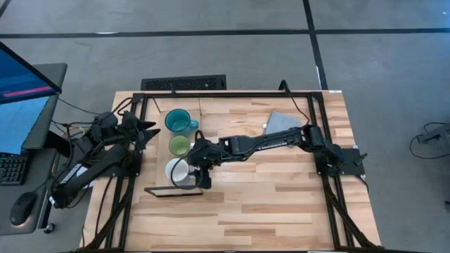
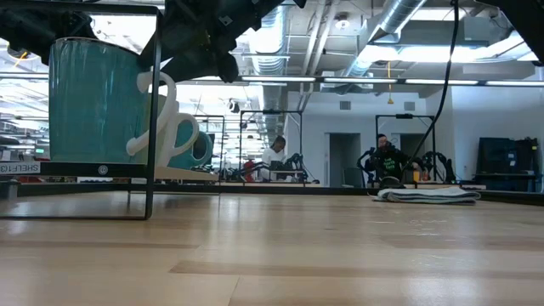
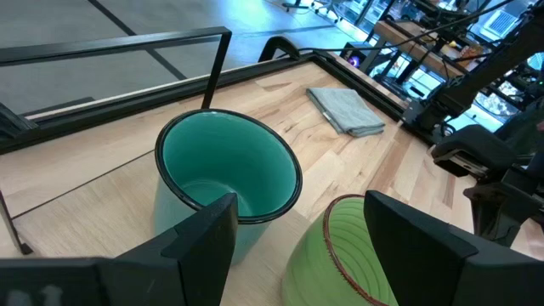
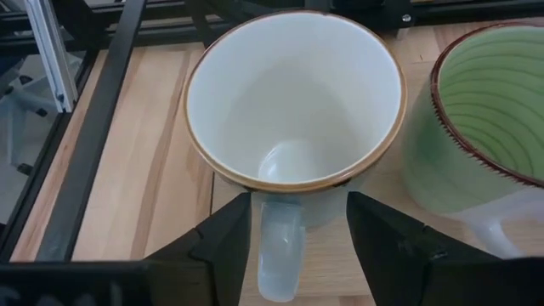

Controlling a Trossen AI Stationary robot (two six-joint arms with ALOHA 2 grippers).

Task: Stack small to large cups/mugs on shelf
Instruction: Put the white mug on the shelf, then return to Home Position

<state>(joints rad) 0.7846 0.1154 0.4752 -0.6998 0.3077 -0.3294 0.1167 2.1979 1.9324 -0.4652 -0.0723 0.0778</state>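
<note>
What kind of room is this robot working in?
Probably a robotics lab or workshop. The low view shows bare ceiling ducts and more black-framed workstations behind the table, with people at them. A computer monitor stands beside the table.

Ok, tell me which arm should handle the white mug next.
Right. The right gripper hangs open right at the white mug, fingers either side of its handle; the left gripper waits back by the teal mug.
</note>
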